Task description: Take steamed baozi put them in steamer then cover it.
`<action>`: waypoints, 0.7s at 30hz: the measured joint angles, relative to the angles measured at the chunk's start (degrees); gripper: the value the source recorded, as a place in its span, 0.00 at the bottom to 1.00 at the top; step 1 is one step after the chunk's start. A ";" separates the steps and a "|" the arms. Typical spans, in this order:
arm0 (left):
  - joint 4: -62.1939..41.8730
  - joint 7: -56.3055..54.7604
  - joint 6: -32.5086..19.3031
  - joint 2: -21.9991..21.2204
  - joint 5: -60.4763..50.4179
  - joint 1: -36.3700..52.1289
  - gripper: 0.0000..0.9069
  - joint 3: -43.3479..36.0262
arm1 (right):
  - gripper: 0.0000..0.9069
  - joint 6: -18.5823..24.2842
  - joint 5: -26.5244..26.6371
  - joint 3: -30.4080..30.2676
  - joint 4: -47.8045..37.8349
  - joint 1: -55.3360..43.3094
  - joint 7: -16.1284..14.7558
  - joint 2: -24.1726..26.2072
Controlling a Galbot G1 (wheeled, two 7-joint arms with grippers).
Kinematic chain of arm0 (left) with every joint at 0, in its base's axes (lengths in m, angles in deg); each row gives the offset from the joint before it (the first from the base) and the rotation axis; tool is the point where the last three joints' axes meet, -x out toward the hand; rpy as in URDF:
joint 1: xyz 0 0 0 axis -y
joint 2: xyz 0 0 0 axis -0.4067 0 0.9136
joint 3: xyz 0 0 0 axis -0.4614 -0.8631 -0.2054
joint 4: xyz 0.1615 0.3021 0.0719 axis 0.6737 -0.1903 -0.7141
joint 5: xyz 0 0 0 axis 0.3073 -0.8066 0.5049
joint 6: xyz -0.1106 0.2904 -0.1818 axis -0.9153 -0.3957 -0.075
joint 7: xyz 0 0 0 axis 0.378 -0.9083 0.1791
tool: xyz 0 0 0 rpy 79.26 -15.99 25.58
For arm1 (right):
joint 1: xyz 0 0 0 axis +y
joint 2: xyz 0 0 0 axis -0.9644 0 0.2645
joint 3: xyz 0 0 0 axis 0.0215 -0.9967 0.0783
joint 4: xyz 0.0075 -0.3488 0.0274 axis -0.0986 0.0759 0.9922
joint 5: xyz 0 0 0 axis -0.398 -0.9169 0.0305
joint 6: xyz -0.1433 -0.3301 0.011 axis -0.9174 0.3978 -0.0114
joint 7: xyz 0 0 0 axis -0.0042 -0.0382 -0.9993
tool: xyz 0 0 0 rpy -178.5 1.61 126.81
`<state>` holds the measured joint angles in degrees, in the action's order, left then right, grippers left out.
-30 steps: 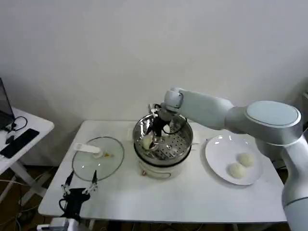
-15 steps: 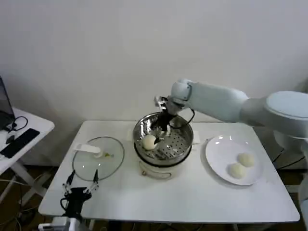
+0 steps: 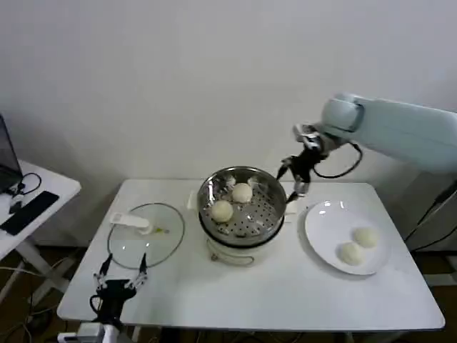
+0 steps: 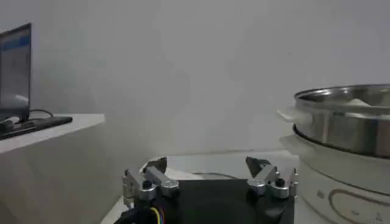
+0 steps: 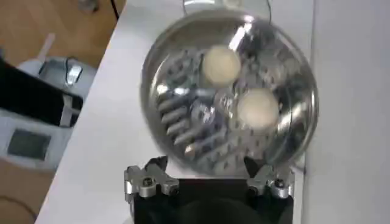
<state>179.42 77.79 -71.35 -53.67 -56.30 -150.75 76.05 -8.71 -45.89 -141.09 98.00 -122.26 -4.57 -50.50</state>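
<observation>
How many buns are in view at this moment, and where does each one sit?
4. Two buns lie in the steamer: one toward the back, one nearer the front-left. Two more rest on the plate to the right: one behind, one in front.

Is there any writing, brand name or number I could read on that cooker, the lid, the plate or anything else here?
None can be read.
Steamer: its white cooker base carries a faint oval outline, with no legible words.
Laptop screen: lit blue, its contents too blurred to read.
Cover, plate and baozi: no markings.
</observation>
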 measured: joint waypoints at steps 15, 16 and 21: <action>0.48 -0.05 0.30 0.22 -0.78 -0.83 1.00 0.45 | 1.00 3.46 -18.39 11.83 2.11 16.40 -0.51 16.34; 0.49 -0.09 0.31 0.22 -0.79 -0.87 1.00 0.49 | 1.00 3.60 -19.37 13.00 1.97 18.00 -0.41 16.75; 0.32 -0.18 0.32 0.22 -0.82 -1.04 1.00 0.90 | 1.00 4.56 -23.79 18.56 0.60 25.45 0.24 17.70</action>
<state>179.74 77.61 -71.03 -53.45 -57.12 -151.80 76.95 -4.16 -69.69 -122.53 98.60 -96.81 -4.32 -32.80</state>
